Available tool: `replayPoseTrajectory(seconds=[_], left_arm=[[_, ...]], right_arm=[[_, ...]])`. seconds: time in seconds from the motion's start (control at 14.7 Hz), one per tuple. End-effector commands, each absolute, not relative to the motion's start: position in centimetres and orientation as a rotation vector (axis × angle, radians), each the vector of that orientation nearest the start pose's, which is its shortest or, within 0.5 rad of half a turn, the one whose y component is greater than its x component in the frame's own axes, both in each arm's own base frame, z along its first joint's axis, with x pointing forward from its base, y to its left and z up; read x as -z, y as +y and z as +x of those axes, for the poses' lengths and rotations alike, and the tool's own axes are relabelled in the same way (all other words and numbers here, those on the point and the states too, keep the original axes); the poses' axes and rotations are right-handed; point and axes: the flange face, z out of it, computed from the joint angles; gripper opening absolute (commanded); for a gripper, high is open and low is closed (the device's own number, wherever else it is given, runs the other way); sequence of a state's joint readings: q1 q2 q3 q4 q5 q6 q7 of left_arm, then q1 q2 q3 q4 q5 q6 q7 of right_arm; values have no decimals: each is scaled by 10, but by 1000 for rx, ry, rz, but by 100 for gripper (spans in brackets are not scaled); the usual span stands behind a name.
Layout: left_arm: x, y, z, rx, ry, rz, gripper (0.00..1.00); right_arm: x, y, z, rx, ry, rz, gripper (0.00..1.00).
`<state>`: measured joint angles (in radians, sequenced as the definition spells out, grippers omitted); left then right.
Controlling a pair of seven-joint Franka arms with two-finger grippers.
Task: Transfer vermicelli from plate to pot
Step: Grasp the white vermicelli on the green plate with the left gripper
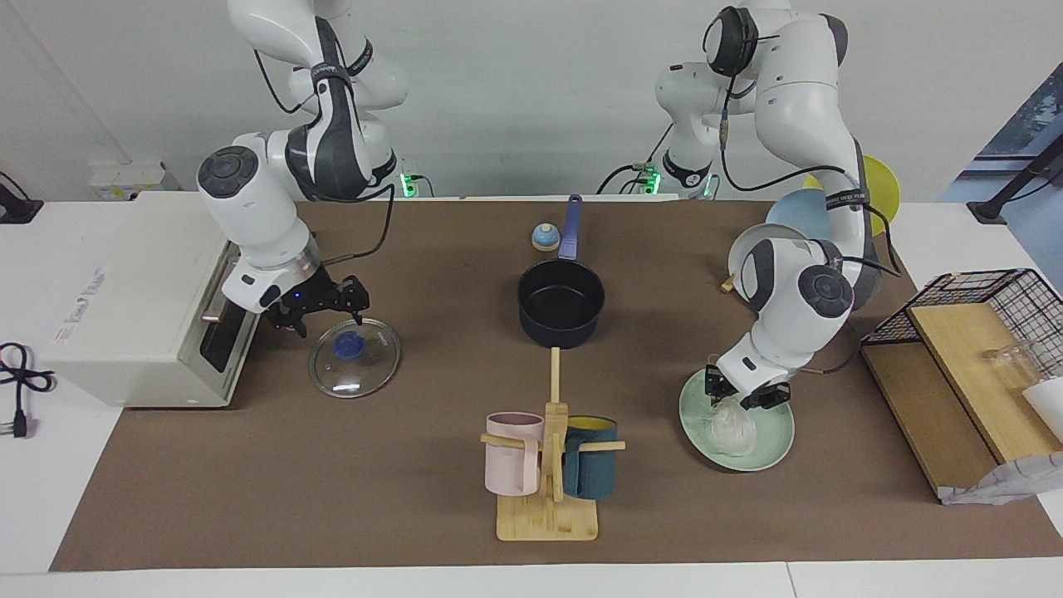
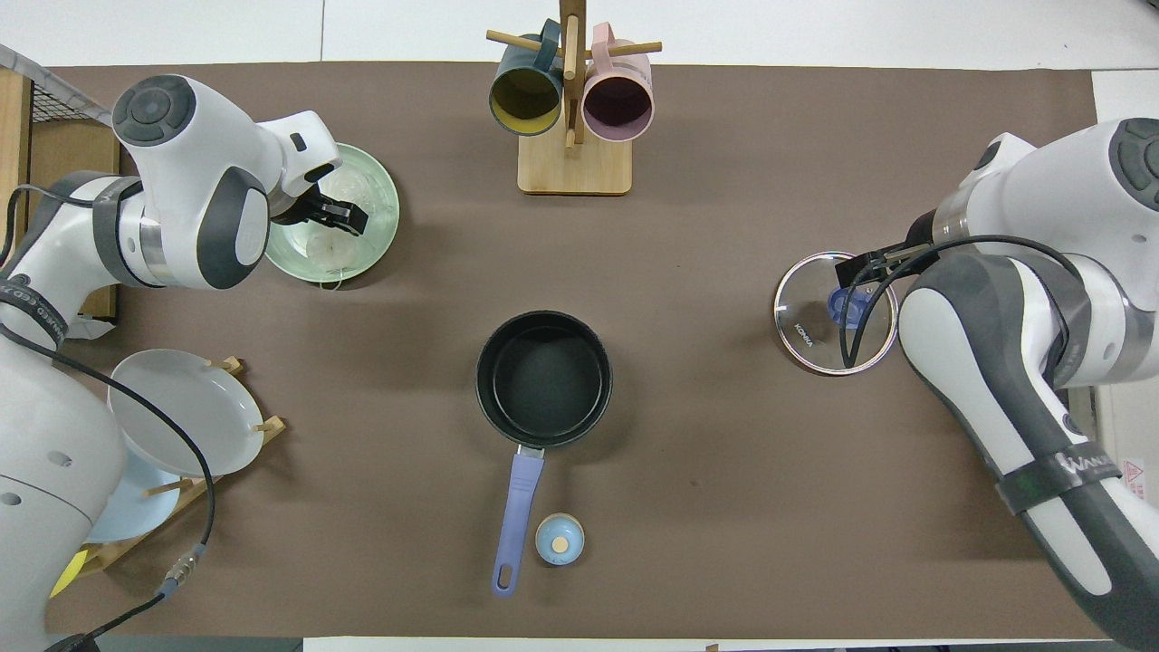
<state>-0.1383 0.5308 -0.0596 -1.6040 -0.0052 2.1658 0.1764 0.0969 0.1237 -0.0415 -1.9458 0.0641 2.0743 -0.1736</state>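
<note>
Your vermicelli (image 1: pixel 731 425) lies in its clear bag on the mint-green plate (image 1: pixel 772 448), which sits toward the left arm's end of the table, farther from the robots than the pot. You have the left gripper (image 1: pixel 738 394) right down at the top of the bag, one finger on each side of the knotted top; in the overhead view the left gripper (image 2: pixel 330 214) covers the middle of the plate (image 2: pixel 380 186) and the bag (image 2: pixel 326 246) shows just below it. You cannot tell from either view whether the fingers have already closed on the plastic. The pot (image 1: pixel 561 302) stands empty in the middle of the table, its blue handle pointing toward the robots, well apart from the plate. Just beside that handle you see a small blue knob-like piece (image 1: pixel 545 237). A wooden mug rack (image 1: pixel 549 465) with a pink mug and a dark teal mug stands farther from the robots than the pot. Toward the right arm's end, a glass lid (image 1: pixel 355 358) lies flat on the mat, and your right gripper (image 1: pixel 320 311) hangs well above it with its fingers spread apart, holding nothing.
</note>
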Motion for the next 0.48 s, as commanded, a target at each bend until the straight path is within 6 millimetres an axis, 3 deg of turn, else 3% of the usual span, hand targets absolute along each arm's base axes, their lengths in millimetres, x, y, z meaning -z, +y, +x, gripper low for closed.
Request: replayPoseTrajectory(seconds=[0.0, 0.14, 0.27, 0.41], left_arm=[[-351, -120, 687, 43, 572, -3114, 0], [-392, -105, 687, -9, 505, -3177, 0], [-457, -108, 667, -16, 422, -3286, 0], [-508, -118, 641, -85, 240, -3364, 0]], right_arm=[[-413, 38, 574, 95, -303, -3067, 100], [-396, 40, 570, 66, -279, -3073, 100], [-382, 47, 569, 73, -251, -3081, 100], [-360, 52, 574, 63, -229, -3086, 100]])
